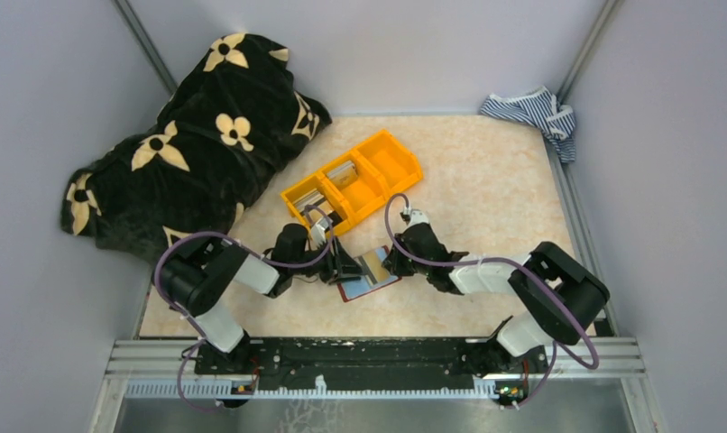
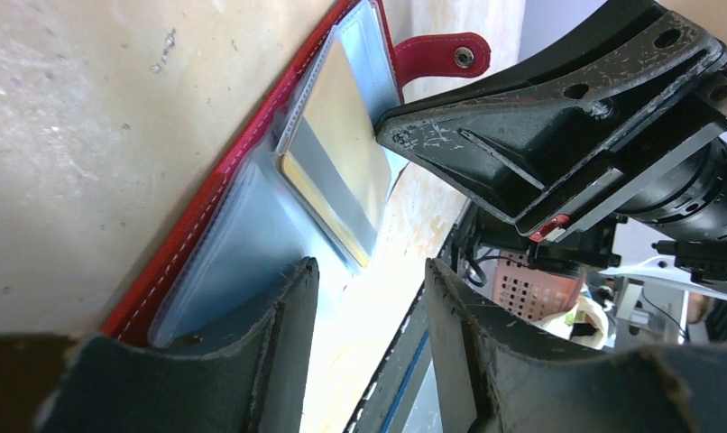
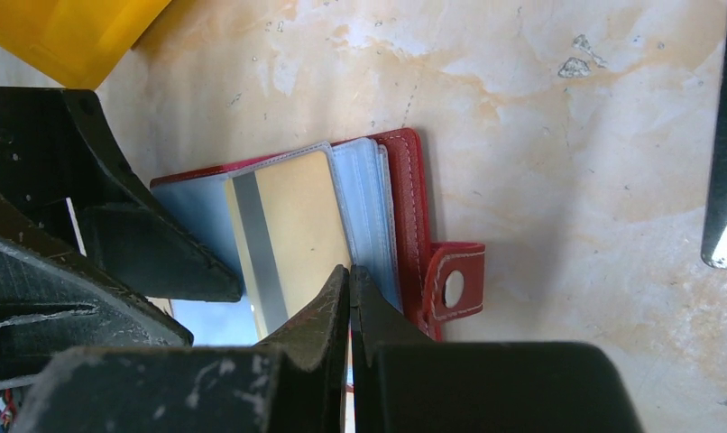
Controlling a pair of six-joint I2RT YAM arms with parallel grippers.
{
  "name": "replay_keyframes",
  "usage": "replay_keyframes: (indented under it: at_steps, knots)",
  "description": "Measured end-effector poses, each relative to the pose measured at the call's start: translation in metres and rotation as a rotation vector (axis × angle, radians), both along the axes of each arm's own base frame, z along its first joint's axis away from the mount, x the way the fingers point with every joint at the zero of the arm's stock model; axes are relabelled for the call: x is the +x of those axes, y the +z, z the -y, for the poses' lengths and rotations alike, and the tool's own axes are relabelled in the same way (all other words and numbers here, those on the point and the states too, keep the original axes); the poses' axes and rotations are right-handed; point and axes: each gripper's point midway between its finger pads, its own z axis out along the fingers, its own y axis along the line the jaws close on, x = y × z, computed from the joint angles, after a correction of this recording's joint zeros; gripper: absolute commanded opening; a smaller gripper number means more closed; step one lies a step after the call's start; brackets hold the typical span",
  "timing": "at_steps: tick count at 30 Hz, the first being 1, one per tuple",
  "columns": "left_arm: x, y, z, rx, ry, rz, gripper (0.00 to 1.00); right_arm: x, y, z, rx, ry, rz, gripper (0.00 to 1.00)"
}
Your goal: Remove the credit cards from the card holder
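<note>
The card holder [image 1: 371,287] lies open on the table between my two grippers, dark red [image 3: 408,194] with light blue sleeves [image 2: 243,234] and a closing tab [image 3: 454,281]. A beige credit card [image 3: 292,225] with a silver stripe [image 2: 337,171] lies on the sleeves. My left gripper [image 2: 371,298] stands open at the holder's left side, one fingertip over the blue sleeve, nothing between the fingers. My right gripper [image 3: 349,281] is shut, its tips together and resting at the card's edge on the sleeves. I cannot tell whether they pinch anything.
An orange three-compartment bin [image 1: 391,149] stands just behind the grippers, with flat cards [image 1: 342,171] in two compartments. A black blanket with beige flowers [image 1: 188,153] fills the back left. A striped cloth [image 1: 533,112] lies in the back right corner.
</note>
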Motion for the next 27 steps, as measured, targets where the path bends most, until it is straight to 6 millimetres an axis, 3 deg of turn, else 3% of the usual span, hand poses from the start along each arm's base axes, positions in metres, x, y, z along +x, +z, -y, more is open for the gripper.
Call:
replay_keyframes:
  at_steps: [16, 27]
  knots:
    - [0.017, -0.005, 0.002, 0.055, 0.022, 0.037, 0.46, 0.003, 0.000, -0.003, 0.004, 0.006, 0.003, 0.00]
    - [0.018, -0.003, 0.006, 0.039, 0.029, 0.011, 0.42, 0.003, 0.000, -0.003, 0.007, 0.013, 0.003, 0.00]
